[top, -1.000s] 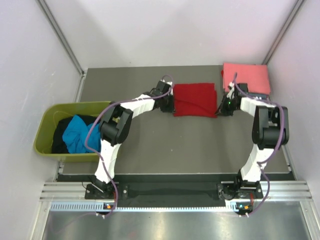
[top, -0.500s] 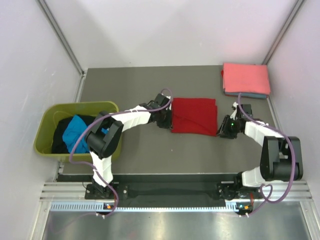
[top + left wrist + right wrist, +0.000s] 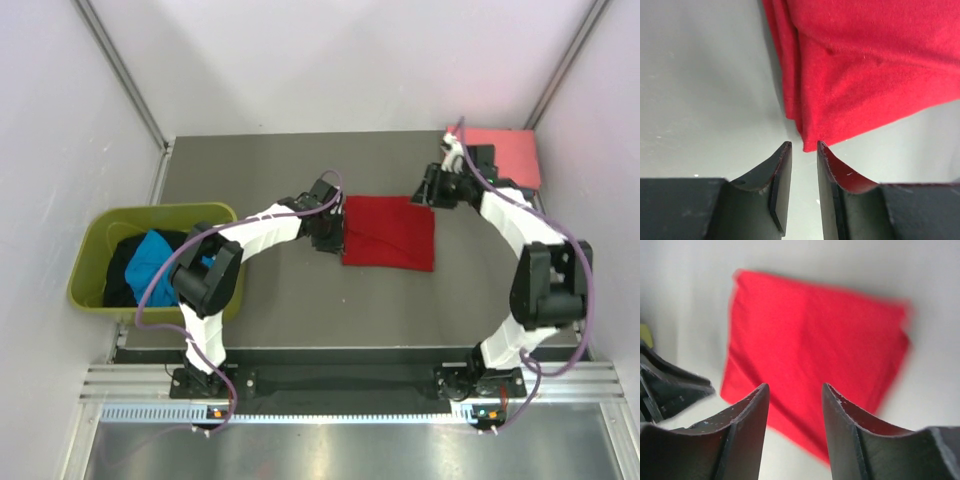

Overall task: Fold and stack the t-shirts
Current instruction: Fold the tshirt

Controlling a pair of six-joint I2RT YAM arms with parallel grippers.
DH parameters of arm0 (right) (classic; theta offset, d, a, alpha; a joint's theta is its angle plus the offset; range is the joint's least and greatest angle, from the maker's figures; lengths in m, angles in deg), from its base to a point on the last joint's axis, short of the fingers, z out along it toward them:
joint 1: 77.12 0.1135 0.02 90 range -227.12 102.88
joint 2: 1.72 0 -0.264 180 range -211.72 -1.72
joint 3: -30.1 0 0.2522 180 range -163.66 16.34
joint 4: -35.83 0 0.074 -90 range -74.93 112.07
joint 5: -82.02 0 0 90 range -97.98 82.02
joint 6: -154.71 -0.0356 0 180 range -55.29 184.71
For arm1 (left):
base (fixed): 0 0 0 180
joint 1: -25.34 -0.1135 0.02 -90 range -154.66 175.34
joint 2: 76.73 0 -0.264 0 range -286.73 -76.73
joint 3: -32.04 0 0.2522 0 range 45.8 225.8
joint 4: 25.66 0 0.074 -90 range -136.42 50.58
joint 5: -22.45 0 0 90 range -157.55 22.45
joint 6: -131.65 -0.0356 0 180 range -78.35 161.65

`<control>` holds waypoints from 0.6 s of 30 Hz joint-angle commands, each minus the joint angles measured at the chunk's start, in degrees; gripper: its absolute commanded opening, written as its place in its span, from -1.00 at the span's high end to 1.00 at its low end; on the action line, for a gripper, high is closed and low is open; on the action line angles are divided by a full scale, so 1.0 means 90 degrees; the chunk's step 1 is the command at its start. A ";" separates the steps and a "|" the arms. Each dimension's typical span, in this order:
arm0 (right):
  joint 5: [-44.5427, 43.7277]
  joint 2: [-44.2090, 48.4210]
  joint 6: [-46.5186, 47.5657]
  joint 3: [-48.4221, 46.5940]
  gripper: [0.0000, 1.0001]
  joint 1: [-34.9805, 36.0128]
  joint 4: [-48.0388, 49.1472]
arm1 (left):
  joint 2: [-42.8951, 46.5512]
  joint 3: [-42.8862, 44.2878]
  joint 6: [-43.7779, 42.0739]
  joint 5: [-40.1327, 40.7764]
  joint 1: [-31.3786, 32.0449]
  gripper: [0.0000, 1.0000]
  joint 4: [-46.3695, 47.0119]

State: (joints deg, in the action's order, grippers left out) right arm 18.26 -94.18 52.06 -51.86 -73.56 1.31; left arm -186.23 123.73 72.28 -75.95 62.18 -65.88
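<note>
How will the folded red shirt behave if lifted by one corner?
Probably floppy: the red shirt is soft cloth with loose layered edges in the left wrist view, so the fold would likely fall open. Likely light; a push would probably bunch it, not slide it whole.

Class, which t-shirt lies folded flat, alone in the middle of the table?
The bright red t-shirt; the salmon-pink one sits at the far right corner, and the turquoise one is bundled in the green tub.
</note>
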 commanded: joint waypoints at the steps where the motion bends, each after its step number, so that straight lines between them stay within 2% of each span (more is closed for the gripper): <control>1: 0.0522 -0.0993 0.0991 -0.1091 0.03 0.0620 0.0236 | 0.0203 -0.0182 0.0151 -0.0452 -0.0002 0.35 0.0400; 6: 0.1020 -0.2827 0.1668 -0.3227 -0.08 0.1176 -0.0486 | 0.0164 -0.0348 0.0239 -0.0541 -0.0002 0.26 0.0703; 10: 0.1177 -0.3728 0.2058 -0.4217 -0.22 0.1421 -0.0526 | 0.0008 -0.0465 0.0220 -0.0638 -0.0002 0.23 0.0850; 12: 0.1167 -0.4149 0.2331 -0.4676 -0.23 0.1538 -0.0662 | -0.0129 -0.0475 0.0180 -0.0668 -0.0002 0.23 0.0889; 16: 0.1138 -0.4608 0.2673 -0.5107 -0.24 0.1627 -0.0624 | -0.0237 -0.0495 0.0122 -0.0502 -0.0002 0.35 0.0879; 18: 0.1089 -0.4872 0.2742 -0.5389 -0.24 0.1656 -0.0682 | -0.0256 -0.0524 0.0083 -0.0424 -0.0002 0.59 0.0860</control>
State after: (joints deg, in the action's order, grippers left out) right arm 26.83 -136.19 71.97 -95.25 -59.23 -5.05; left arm -188.13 119.68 73.59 -80.50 62.20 -60.30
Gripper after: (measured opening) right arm 0.619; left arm 0.235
